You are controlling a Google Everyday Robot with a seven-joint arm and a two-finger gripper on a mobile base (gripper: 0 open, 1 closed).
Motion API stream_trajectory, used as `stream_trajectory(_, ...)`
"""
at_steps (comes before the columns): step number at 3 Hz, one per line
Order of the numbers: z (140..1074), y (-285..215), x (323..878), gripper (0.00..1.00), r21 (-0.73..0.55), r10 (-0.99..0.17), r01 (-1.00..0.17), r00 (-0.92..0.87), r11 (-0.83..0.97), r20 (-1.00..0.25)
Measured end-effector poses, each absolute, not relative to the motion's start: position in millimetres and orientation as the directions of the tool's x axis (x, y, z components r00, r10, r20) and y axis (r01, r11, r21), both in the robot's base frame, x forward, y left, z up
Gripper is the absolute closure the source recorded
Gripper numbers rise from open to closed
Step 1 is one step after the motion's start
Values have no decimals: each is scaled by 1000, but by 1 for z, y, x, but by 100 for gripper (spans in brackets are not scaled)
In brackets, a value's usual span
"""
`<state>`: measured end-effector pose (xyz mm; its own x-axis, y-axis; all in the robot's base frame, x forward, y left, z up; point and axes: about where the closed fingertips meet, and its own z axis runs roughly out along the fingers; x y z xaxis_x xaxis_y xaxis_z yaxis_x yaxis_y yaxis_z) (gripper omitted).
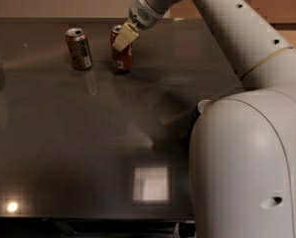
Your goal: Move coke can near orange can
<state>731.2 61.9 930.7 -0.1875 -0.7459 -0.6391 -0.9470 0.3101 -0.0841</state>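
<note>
The coke can point(123, 58), red with a silver top, stands upright on the dark table point(88, 133) at the back. The orange can point(79, 48), orange-bronze with a white panel, stands upright just left of it, a small gap between them. My gripper point(124, 37) reaches down from the upper right and is shut on the coke can's upper part, its pale fingers point(125, 36) over the can's front. The can's bottom is at the table surface.
A dark blue can point(201, 108) stands at the right, mostly hidden behind my white arm point(247, 148), which fills the right side. The table's front edge runs along the bottom.
</note>
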Motion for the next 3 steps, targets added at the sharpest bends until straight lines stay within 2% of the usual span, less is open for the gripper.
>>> stream_trajectory(3,926,118,735,100,-97,-749,-925,-232,367,-621)
